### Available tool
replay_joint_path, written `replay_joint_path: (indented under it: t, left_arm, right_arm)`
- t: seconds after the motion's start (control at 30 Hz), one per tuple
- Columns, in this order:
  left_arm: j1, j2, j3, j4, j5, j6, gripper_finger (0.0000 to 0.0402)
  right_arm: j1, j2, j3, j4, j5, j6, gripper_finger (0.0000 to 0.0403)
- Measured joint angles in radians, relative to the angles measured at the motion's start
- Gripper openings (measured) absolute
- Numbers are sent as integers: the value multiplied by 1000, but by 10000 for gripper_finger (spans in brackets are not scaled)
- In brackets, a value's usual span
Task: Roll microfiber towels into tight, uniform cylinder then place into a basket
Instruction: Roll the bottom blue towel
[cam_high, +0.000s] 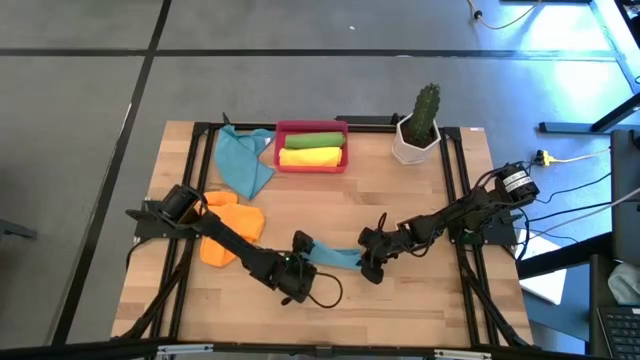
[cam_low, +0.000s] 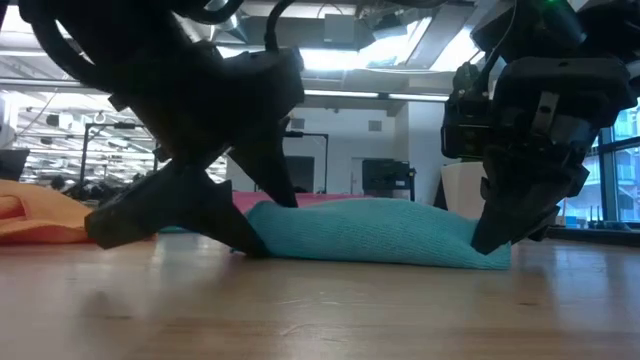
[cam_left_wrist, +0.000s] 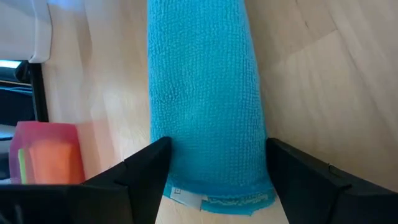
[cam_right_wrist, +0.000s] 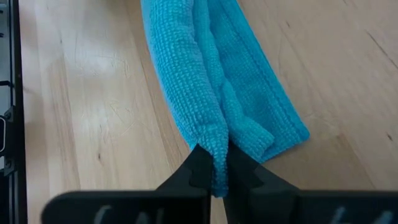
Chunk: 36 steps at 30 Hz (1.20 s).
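Observation:
A teal towel (cam_high: 335, 257), loosely rolled into a long shape, lies on the table near its front middle. My left gripper (cam_high: 303, 252) is open, with one finger on either side of the roll's left end (cam_left_wrist: 208, 180). My right gripper (cam_high: 368, 263) is shut on the roll's right end. The red basket (cam_high: 345, 160) stands at the far middle and holds a green roll (cam_high: 312, 139) and a yellow roll (cam_high: 310, 157). My left gripper straddles the roll's left end, slanting down from the table's left; I cannot tell whether its fingers (cam_left_wrist: 146, 171) touch the cloth. My right gripper pinches a raised fold (cam_right_wrist: 214, 152) at the roll's right end between its two fingers. It slants down from the table's right, along the roll. The roll lies on the table.
A flat teal towel (cam_high: 243, 162) lies left of the basket. An orange towel (cam_high: 228, 232) lies crumpled under my left arm. A white pot with a cactus (cam_high: 418, 135) stands at the far right. Bare wood (cam_high: 400, 200) lies between the roll and the basket.

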Motion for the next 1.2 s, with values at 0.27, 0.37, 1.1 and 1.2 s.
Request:
replay_joint_path:
  t: [0.27,0.37,1.1,1.2]
  left_arm:
    - [-8,5,-2,-1,-47,29,254]
    - [-7,6,-3,-4,-53,35,249]
    - [27,7,-5,20,44,81,47]
    - [27,7,-5,24,71,74,12]
  right_arm:
    - [0,0,0,0,0,-4,19]
    - [0,0,0,0,0,-4,19]
    - [1,-6,-5,25,1,-119,21]
    - [2,-33,-6,35,1,-189,30]
